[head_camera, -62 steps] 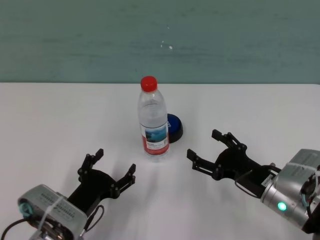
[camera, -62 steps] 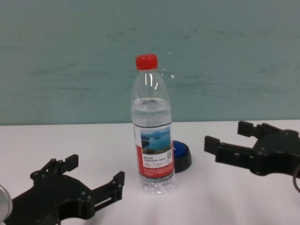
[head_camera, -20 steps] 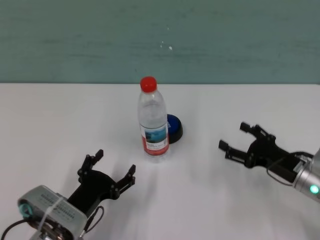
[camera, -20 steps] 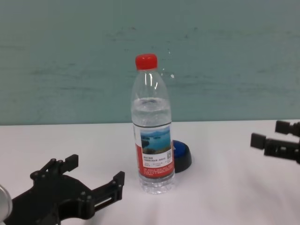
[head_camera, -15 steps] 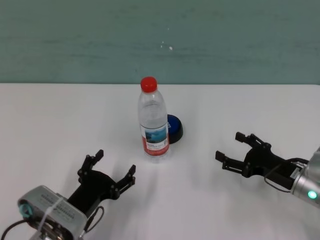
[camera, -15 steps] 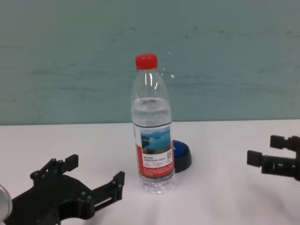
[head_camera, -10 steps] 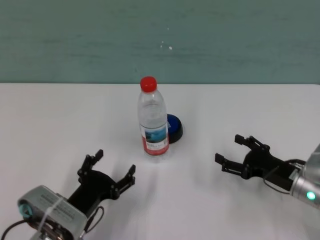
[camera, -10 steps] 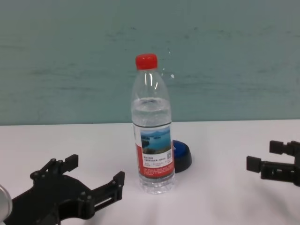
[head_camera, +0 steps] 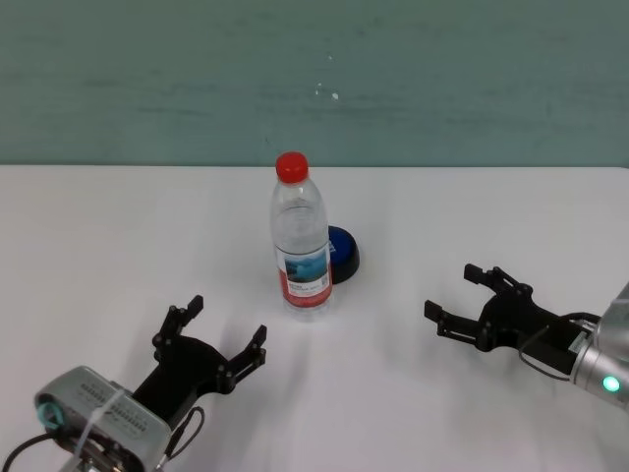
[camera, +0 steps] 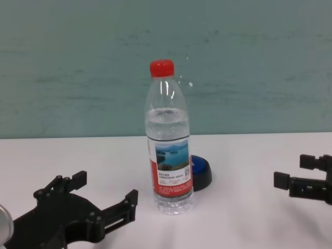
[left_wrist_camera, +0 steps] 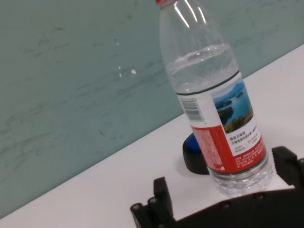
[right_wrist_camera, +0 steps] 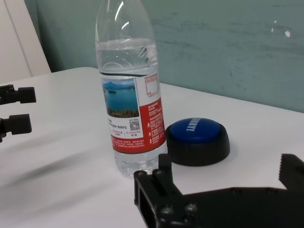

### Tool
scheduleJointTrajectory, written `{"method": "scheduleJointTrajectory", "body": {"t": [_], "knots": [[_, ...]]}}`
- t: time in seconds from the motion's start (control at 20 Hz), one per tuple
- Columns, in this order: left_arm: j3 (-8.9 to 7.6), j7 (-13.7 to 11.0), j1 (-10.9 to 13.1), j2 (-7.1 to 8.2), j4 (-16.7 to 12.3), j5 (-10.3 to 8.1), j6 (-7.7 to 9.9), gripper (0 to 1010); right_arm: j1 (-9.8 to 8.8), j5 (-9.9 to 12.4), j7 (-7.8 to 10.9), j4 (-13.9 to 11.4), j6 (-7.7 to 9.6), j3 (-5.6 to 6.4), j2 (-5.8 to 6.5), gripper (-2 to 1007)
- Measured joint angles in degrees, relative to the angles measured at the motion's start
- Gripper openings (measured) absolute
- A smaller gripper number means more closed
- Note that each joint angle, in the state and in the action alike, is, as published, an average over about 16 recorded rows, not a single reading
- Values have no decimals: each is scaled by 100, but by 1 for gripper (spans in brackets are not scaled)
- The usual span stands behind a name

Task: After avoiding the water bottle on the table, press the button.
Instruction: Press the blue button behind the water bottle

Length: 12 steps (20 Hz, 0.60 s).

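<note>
The water bottle (head_camera: 301,239) stands upright mid-table, clear with a red cap and a red-and-white lake label; it also shows in the chest view (camera: 169,141) and both wrist views (left_wrist_camera: 214,97) (right_wrist_camera: 129,90). Just behind it to the right sits the button (head_camera: 343,250) (right_wrist_camera: 198,140) (camera: 201,171), blue dome on a black base, half hidden by the bottle in the left wrist view (left_wrist_camera: 194,154). My right gripper (head_camera: 450,298) (camera: 293,171) is open, well right of the bottle and button, touching neither. My left gripper (head_camera: 224,332) (camera: 106,193) rests open at the front left, holding nothing.
The white table (head_camera: 118,236) stretches wide to both sides. A teal wall (head_camera: 314,69) closes off its far edge. A white panel (right_wrist_camera: 19,42) shows at one edge of the right wrist view.
The right gripper swung from close beside the bottle out to the right, then came back slightly toward the centre and now holds almost still. The left arm, bottle and button have not moved.
</note>
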Motion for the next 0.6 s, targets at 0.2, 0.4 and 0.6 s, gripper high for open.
{"method": "scheduleJointTrajectory", "body": {"t": [0.2,0.4,0.6], "knots": [[0,0,0,0,0,0,0,1000,2,11,25,6,-2,-1,-1,1004],[0,0,0,0,0,0,0,1000,49,38,71,47,-7,-7,-16,1004],[0,0,0,0,0,0,0,1000,168,91,148,151,-12,-21,-48,1004]]}}
